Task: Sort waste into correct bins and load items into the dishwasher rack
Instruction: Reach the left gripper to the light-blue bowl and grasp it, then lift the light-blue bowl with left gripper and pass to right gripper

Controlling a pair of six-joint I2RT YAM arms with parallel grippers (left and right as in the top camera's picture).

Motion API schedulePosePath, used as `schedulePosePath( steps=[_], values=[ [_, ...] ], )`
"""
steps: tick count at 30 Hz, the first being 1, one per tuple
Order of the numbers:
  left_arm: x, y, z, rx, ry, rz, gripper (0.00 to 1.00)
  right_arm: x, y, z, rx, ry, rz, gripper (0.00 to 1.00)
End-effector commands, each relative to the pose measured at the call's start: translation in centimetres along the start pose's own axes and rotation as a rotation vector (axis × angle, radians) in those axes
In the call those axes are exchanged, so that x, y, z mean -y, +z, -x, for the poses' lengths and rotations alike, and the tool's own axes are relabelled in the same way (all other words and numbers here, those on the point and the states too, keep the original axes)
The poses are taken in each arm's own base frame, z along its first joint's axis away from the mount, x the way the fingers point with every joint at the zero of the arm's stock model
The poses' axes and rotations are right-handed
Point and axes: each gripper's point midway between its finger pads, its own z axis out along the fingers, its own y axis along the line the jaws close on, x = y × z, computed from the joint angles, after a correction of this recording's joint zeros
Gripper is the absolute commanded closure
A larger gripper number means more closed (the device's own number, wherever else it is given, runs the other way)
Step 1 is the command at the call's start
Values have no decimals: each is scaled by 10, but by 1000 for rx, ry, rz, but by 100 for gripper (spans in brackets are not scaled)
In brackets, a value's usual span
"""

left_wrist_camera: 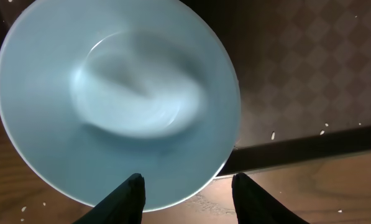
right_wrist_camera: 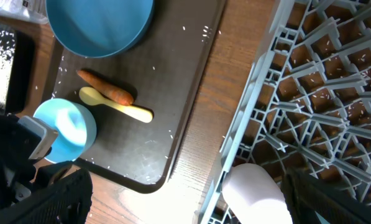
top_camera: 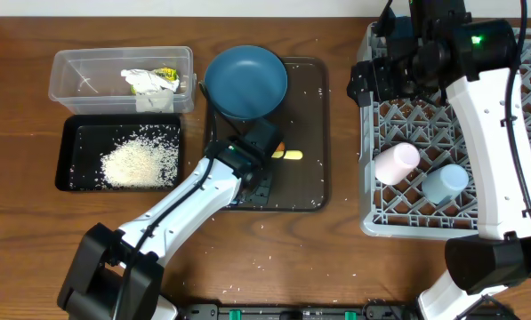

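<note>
- Pale blue inside, the bowl fills our left wrist view. The left gripper stands astride its near rim, 1 finger over the inside and 1 outside, as we would pinch a thin wall to lift it. We cannot tell whether the pads press it.
- The bowl is at the near left part of the brown serving tray. Close by are the pale yellow spoon and the carrot stick, which touch each other. The dark blue plate lies at the far end.
- The right gripper hangs over the rack's left edge, jaws wide and empty, free, we judge, for the next item.
- The clear tub holds the crumpled paper and wrapper; the black tray holds the rice.
- The rack holds 2 cups: the pink cup and the light blue cup.
</note>
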Motion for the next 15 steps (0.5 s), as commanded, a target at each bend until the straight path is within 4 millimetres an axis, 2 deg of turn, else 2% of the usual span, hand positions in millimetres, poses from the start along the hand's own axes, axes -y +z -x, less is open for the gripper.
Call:
schedulePosePath(
  steps=[1,4,9,15],
  values=[
    [-9,2,2,0,-57,23,52,4,-6,2,16,11,-8,5],
    [-21,-1,5,-7,-163,24,52,4,-6,2,17,20,-7,5],
    [-26,-7,7,-40,-257,-84,52,2,-5,3,18,22,3,6],
    [-42,-19,8,-31,-323,-96,53,-15,13,-2,-8,21,66,9]
  ],
)
